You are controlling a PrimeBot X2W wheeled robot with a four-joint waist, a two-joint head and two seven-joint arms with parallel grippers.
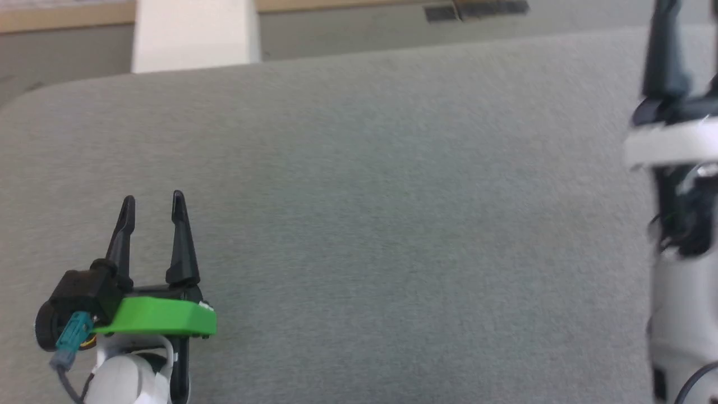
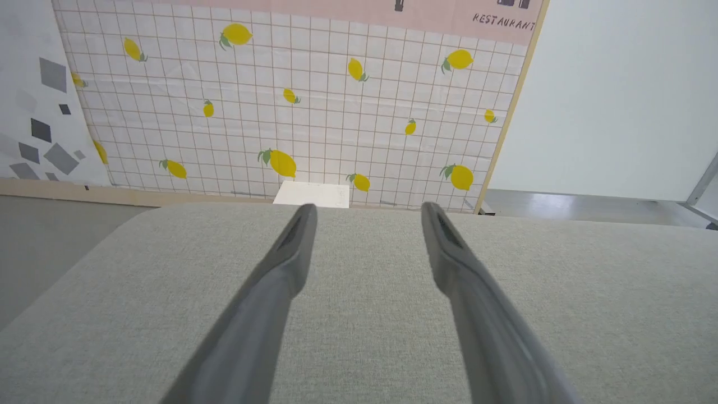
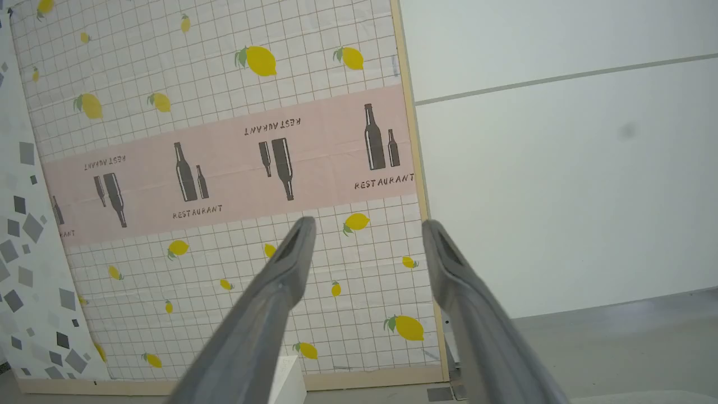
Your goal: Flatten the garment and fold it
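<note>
Above the grey surface [image 1: 392,196], left hand [image 1: 153,197] hovers level, spread open.

Matt, woven grey cloth, possibly linen, covers the table [image 2: 561,292].

- Pink band [image 3: 235,168] across the lemon-print panel [image 3: 314,62]: "RESTAURANT" in dark capitals, repeated along it beside bottle figures [image 3: 374,137]; alternate copies stand inverted.
- Copy nearest the panel's wooden edge [image 3: 418,168]: upright, fully legible.
- Left wrist view, same band: "RESTAURANT" legible just beside that wooden edge.
</note>
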